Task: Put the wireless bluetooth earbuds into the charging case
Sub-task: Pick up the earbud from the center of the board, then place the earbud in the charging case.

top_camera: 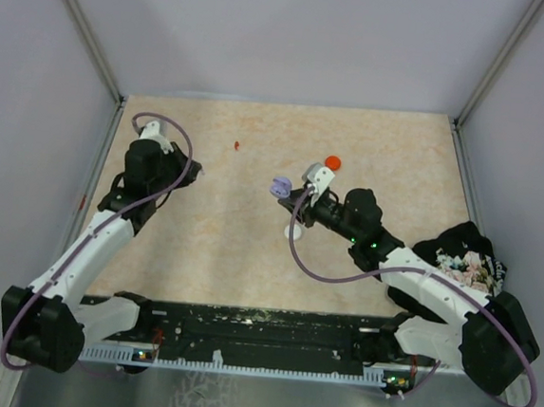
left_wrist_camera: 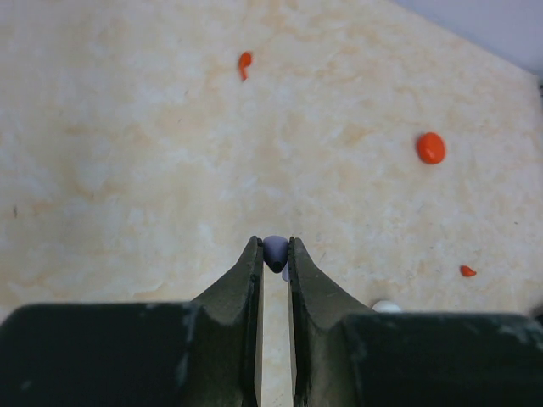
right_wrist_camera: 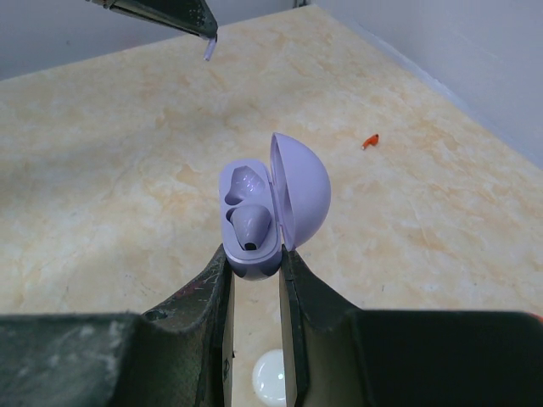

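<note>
My right gripper [right_wrist_camera: 253,259] is shut on the base of an open lavender charging case [right_wrist_camera: 259,222] and holds it above the table, lid [right_wrist_camera: 303,191] swung to the right. One lavender earbud [right_wrist_camera: 249,227] sits in a socket; the other socket is empty. The case also shows in the top view [top_camera: 279,187]. My left gripper [left_wrist_camera: 275,246] is shut on a second lavender earbud [left_wrist_camera: 276,253] at its tips. It hangs at the top left of the right wrist view [right_wrist_camera: 209,49], well away from the case.
A round red disc [top_camera: 333,161] lies just beyond the right gripper and a white disc [top_camera: 293,231] lies under it. Small red earbuds [left_wrist_camera: 244,64] [left_wrist_camera: 467,271] lie loose on the table. A dark patterned cloth [top_camera: 463,258] lies at the right edge.
</note>
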Robot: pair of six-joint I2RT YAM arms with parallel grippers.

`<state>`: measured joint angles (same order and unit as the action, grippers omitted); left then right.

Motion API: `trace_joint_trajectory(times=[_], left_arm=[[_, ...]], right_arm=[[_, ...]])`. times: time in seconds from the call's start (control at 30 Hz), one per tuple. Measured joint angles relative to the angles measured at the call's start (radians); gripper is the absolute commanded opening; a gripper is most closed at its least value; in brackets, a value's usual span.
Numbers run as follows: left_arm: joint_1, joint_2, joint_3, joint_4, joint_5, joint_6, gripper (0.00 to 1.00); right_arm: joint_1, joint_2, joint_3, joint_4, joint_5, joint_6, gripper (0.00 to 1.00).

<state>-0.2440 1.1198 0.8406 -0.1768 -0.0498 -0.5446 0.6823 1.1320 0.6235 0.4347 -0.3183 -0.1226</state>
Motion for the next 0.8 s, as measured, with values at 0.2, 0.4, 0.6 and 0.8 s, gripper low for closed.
trace_joint_trajectory(times=[0.2,0.4,0.6,0.8], left_arm=[[0.000,-0.092,-0.028,0.204,0.164,0.175,0.00],[0.000,-0.138,-0.035,0.359,0.394,0.311,0.01],[0.000,-0.175,-0.056,0.511,0.623,0.392,0.00],[0.000,-0.189,-0.078,0.664,0.802,0.410,0.00]], right_arm=[[0.005,0.000,0.032,-0.004,-0.010,0.000,0.00],[0.019,0.006,0.056,-0.003,-0.020,0.001,0.00],[0.023,0.021,0.090,0.002,-0.032,0.005,0.00],[0.036,0.032,0.119,0.015,-0.047,0.018,0.00]])
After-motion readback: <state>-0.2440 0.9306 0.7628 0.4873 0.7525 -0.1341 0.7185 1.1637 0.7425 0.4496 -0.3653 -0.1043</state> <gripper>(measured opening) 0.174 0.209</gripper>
